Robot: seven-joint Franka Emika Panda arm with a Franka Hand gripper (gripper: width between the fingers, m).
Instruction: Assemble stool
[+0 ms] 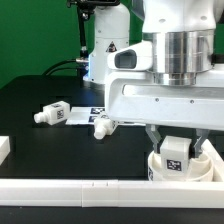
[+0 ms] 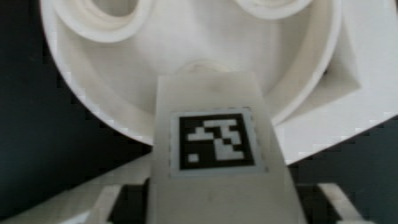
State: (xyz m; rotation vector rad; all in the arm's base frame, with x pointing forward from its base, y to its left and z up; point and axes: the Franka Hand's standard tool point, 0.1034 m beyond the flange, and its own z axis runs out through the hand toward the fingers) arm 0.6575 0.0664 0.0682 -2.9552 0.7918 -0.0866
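Gripper (image 1: 178, 148): closed on one tagged leg (image 1: 177, 158), held upright between its fingers.
Seat (image 1: 157, 170): directly beneath the gripper, held leg's lower end at its rim.
Second leg (image 1: 50, 114) and third leg (image 1: 103, 126): lay on the table (image 1: 40, 92), well apart from the gripper.

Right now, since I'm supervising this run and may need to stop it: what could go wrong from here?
The tagged leg in the jaws stands over the seat, and both views hide its lower end. If it is misaligned with a seat hole, pressing down could jam or tilt it. The seat lies by the front rail; a sideways push might slide it.
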